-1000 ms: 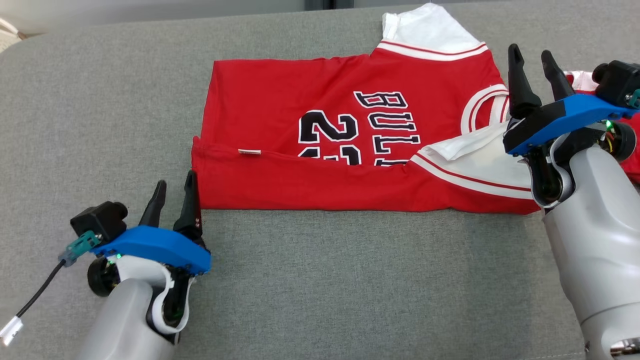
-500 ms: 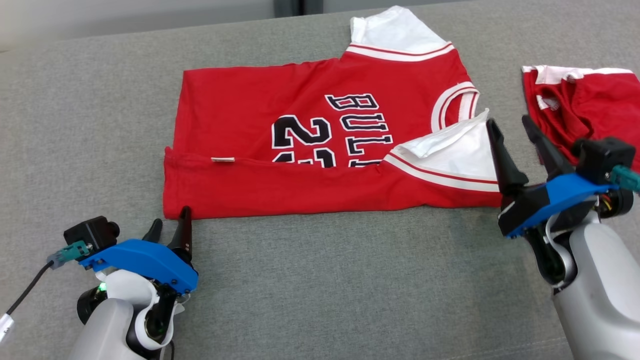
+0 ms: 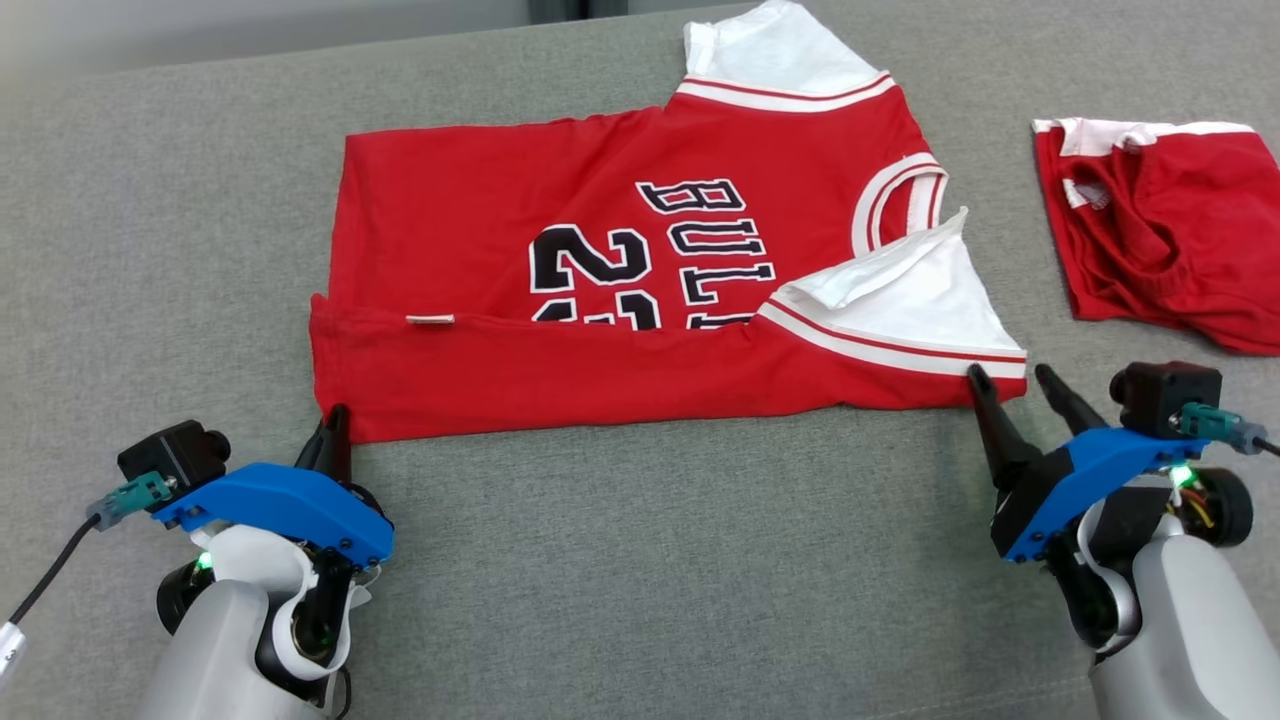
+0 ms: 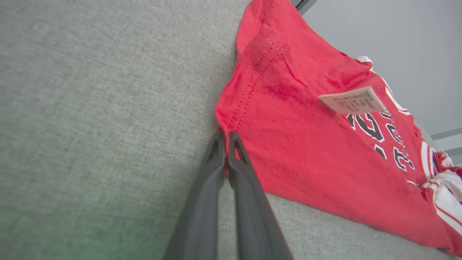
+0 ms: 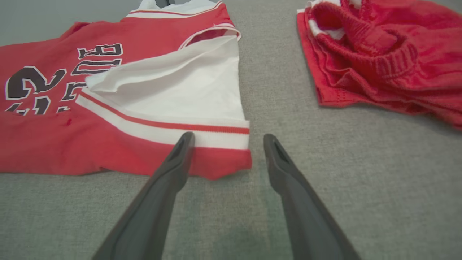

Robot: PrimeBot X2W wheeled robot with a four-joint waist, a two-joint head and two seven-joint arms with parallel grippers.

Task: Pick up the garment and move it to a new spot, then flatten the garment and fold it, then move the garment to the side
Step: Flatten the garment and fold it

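Your left gripper [image 4: 226,139] is shut on a sliver of jersey [image 3: 600,370] — lift before the open right gripper [image 3: 1008,372] closes and it slips.

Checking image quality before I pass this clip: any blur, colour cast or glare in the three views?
Head view: evenly lit and sharp, the print on the jersey crisp. Left wrist view: a green cast in the lower left corner, the left gripper soft toward the bottom edge. Right wrist view: jersey in focus, the right gripper soft up close; no glare.
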